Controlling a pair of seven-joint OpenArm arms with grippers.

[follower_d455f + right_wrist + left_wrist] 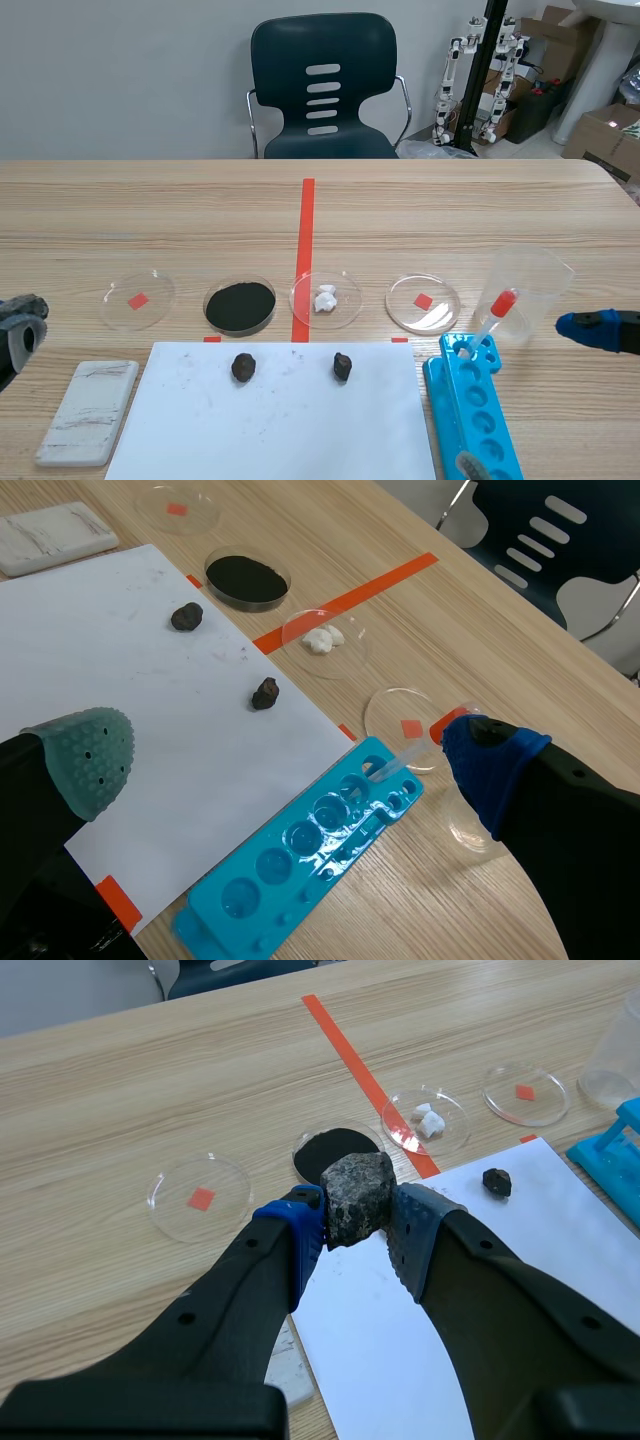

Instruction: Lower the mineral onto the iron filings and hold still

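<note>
**Left gripper (357,1228) clamped on the mineral (357,1195) – not yet on the iron filings (333,1148).**

Scene view: the left gripper sits at the table's near left edge, well apart from the dish (240,307) of black filings, which is second in a row of four dishes; the mineral cannot be made out here. Two dark rocks (243,367) lie on the white sheet (270,420). Left wrist view: both pads press the speckled grey mineral between them, with the filings ahead of it. Right wrist view: the right gripper (290,762) has its fingers spread wide with nothing between them – it hangs over the sheet's edge and the blue tray (310,845), where a pipette (400,764) rests.
</note>
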